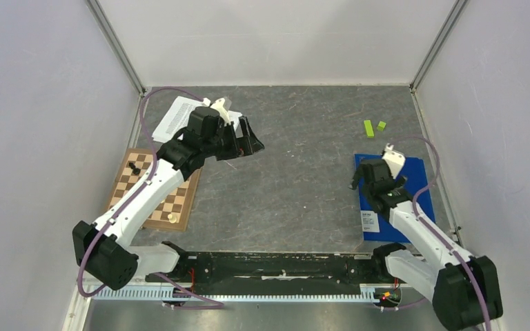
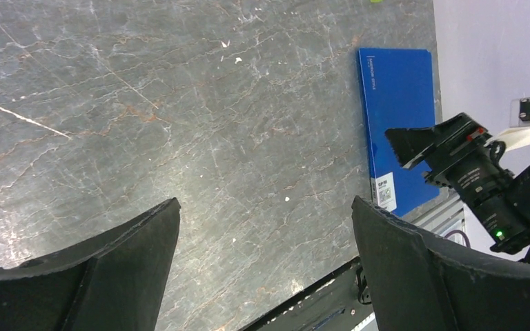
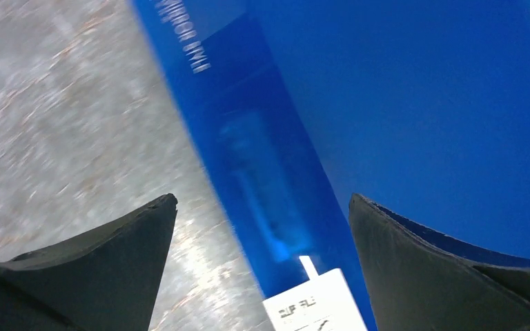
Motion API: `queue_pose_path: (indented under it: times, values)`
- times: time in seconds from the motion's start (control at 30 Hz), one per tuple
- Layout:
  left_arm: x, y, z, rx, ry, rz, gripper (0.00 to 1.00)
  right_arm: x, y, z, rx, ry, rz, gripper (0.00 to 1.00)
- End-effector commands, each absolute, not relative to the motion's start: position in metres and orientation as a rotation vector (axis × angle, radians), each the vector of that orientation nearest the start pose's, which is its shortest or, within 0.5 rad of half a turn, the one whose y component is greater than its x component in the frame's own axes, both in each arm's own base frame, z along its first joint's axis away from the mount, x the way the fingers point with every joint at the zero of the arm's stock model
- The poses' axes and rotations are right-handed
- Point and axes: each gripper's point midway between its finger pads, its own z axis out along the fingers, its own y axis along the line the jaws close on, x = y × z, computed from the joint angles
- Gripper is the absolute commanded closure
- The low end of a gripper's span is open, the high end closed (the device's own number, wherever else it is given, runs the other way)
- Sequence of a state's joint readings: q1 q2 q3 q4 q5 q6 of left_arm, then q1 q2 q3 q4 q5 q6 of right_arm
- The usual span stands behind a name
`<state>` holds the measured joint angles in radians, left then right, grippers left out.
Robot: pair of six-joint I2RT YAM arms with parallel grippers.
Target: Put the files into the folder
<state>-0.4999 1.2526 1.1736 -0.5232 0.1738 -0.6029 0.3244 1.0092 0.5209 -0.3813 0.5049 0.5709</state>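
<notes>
One folder (image 3: 421,124) edge, inside spread right pincer (image 3: 262,200)

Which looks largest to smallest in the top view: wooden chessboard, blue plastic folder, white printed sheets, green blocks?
Wooden chessboard and blue plastic folder: alike, both partly covered.
White printed sheets: partly hidden.
Green blocks: smallest.

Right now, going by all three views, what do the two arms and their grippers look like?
Both the left arm and right arm have white links with bulky black joints and bases. A thin purple cable loops along each. The left gripper and right gripper have matte black, wedge-shaped fingers.
</notes>
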Motion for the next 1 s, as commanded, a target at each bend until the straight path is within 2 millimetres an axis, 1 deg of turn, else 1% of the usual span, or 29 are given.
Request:
queue_pose_path:
  times: [0.0,0.1,0.2,0.27,0.37,0.57,0.67,0.77,0.9,0.97]
  values:
    - [0.296,-0.239,0.236,-0.016,2.277,-0.882,0.0,0.251,-0.026,0.072,0.635,2.174,-0.275,0.01]
    - [0.295,-0.241,0.231,-0.011,2.29,-0.881,0.0,0.247,-0.038,0.057,0.689,2.19,-0.234,0.01]
    - [0.294,-0.243,0.228,-0.001,2.297,-0.889,0.0,0.251,-0.03,0.043,0.666,2.213,-0.1,0.01]
    - [0.294,-0.244,0.228,0.009,2.297,-0.892,0.0,0.253,-0.022,0.039,0.631,2.22,-0.04,0.01]
    - [0.295,-0.244,0.226,0.014,2.299,-0.886,0.0,0.251,-0.009,0.031,0.618,2.233,0.051,0.01]
    - [0.295,-0.246,0.218,0.013,2.319,-0.88,0.0,0.24,0.021,0.009,0.642,2.257,0.261,0.02]
    - [0.295,-0.245,0.214,0.008,2.325,-0.867,0.0,0.231,0.042,-0.001,0.64,2.277,0.337,0.02]
    - [0.295,-0.244,0.21,-0.006,2.336,-0.857,0.0,0.229,0.067,-0.005,0.612,2.291,0.385,0.02]
    - [0.294,-0.243,0.204,-0.023,2.35,-0.851,0.0,0.222,0.105,-0.012,0.583,2.333,0.479,0.02]
    - [0.293,-0.241,0.203,-0.028,2.351,-0.843,0.0,0.222,0.128,-0.012,0.548,2.351,0.544,0.02]
